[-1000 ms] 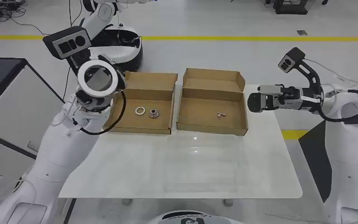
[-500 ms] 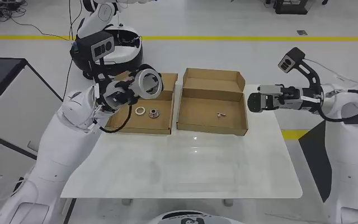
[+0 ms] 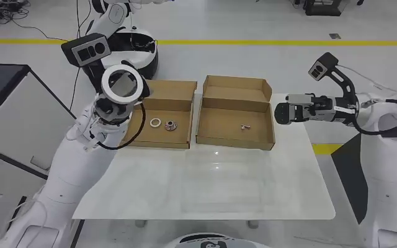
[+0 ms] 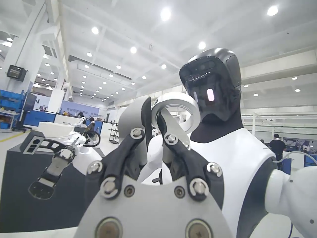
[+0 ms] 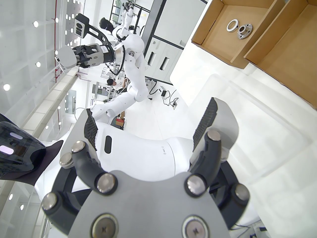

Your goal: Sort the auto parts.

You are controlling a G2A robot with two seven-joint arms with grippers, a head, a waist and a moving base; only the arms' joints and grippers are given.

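While left pincer (image 4: pixel 153 116) clamps ring (image 4: pixel 173 99), right pincer (image 5: pixel 149 120) gapes empty; white table (image 3: pixel 236 186), grey floor (image 3: pixel 248 25).

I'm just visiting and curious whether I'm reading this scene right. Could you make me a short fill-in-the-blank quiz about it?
The left gripper is shut on a large metal ____.
The box nearer that gripper holds ____ small parts.
The other box holds ____ small part.
The right gripper is ____.
Missing words: ring, two, one, open.

Industrial robotics hall: high lamp-lit ceiling (image 4: pixel 173 38), yellow floor line (image 3: pixel 248 42).
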